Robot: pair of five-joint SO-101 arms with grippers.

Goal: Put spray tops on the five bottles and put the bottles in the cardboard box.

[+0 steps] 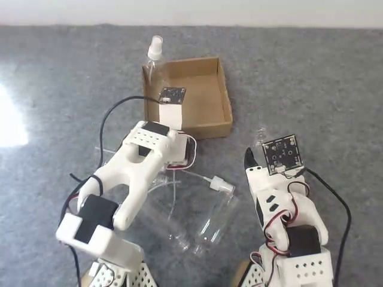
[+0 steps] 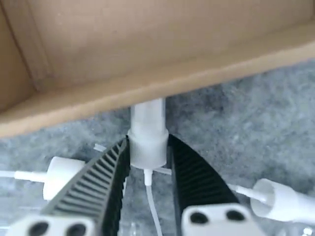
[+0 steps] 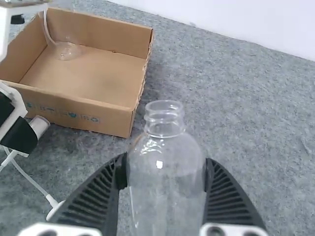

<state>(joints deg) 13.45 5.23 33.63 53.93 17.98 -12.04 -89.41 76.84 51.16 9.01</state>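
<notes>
My left gripper [image 2: 147, 150] is shut on a white spray top [image 2: 147, 132] with its dip tube hanging down, just in front of the cardboard box [image 2: 147, 83]. In the high view this gripper [image 1: 172, 162] sits by the box's [image 1: 215, 128] near wall. My right gripper [image 3: 165, 166] is shut on an upright clear bottle [image 3: 165, 123] with an open neck, to the right of the box [image 3: 88, 115]. From above, that bottle [image 1: 261, 135] stands by the right gripper [image 1: 260, 156]. One capped bottle [image 1: 154, 57] stands in the box's far left corner.
Clear bottles [image 1: 210, 222] lie on the grey felt between the arms, none with a spray top [image 1: 219, 185] on it. Two loose spray tops [image 2: 61, 174] [image 2: 275, 196] lie near my left gripper. Cables trail from both arms.
</notes>
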